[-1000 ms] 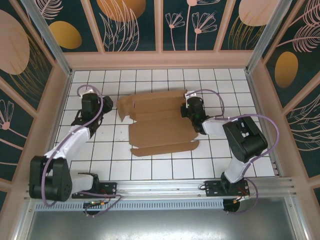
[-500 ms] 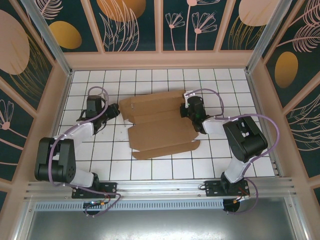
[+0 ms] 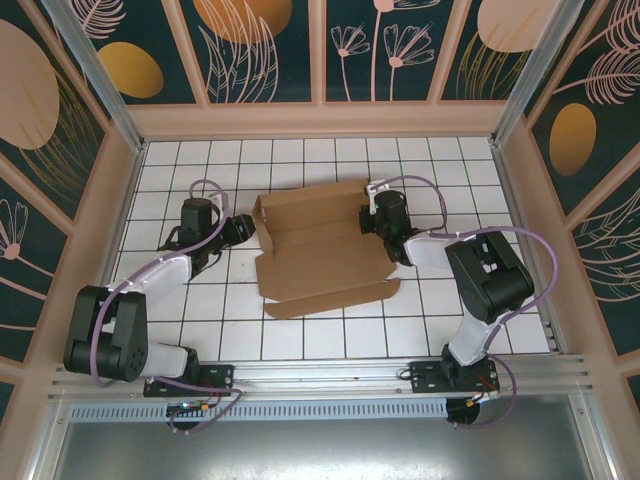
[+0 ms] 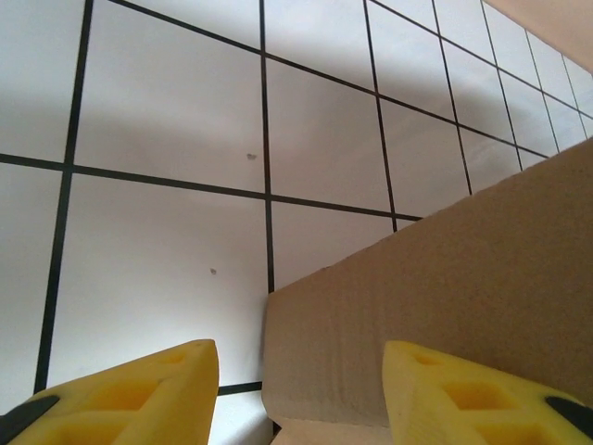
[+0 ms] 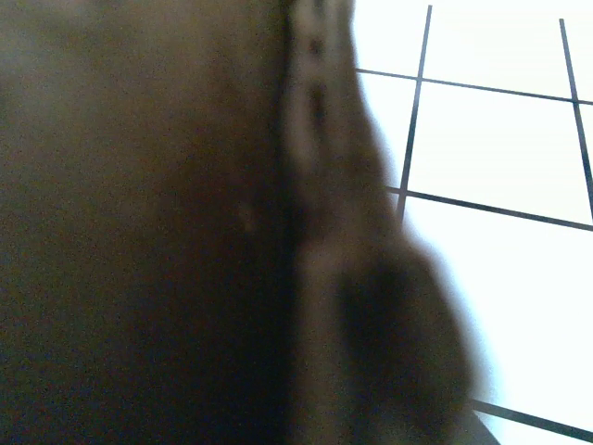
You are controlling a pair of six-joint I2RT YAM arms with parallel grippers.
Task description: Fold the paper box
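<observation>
Paper box (image 3: 320,250) lies in the middle of the tiled table (image 3: 300,340), mostly flat, between the two arms.

On its left side, the left gripper (image 3: 243,229) sits low and just beside the box's left flap (image 3: 260,225), which looks partly raised off the table. In the left wrist view the yellow fingers (image 4: 139,389) are spread apart with nothing pinched, and the edge of that flap (image 4: 445,278) stands just ahead of them, nearer the right finger.

The step in hand looks like folding this left flap up and over. To do it well, the left arm should probably push along the crease rather than at a corner, keep the fingers low so the flap cannot slip over them, and move slowly so the whole sheet does not slide.

Across the middle, the main panel and the long near flap lie flat on the tiles.

On the right, the right gripper (image 3: 372,222) rests at the box's right edge with its fingers pressed together. The right wrist view gives a blurred, very close wall of cardboard (image 5: 139,222), so whether a thin edge is caught between them cannot be told. Holding that side down firmly would give the left arm something to fold against.
</observation>
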